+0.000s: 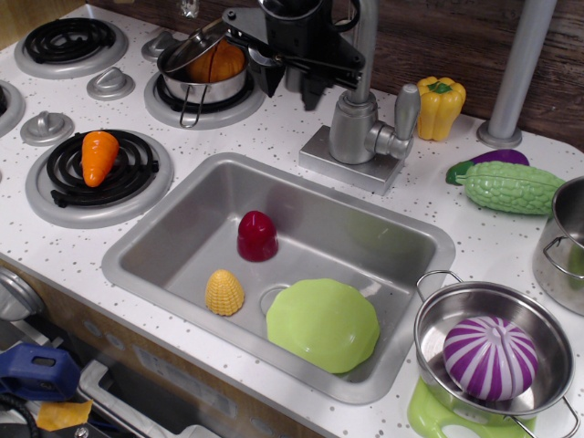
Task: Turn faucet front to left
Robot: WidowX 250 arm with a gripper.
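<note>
The silver-grey faucet (358, 128) stands on its square base plate (349, 170) behind the sink. Its lever handle (403, 111) sticks out to the right. Its thin spout (367, 46) rises out of the top of the frame, so I cannot see where its end points. My black gripper (292, 87) hangs just left of the spout, above the counter behind the sink. Its fingers (270, 80) are apart and hold nothing. It does not touch the faucet body.
The sink (182, 205) holds a red toy (256, 234), a yellow corn piece (224, 292) and a green plate (322, 324). A lidded pot (203, 68) is left of the gripper. A yellow pepper (440, 107) and grey pole (516, 78) are to the right.
</note>
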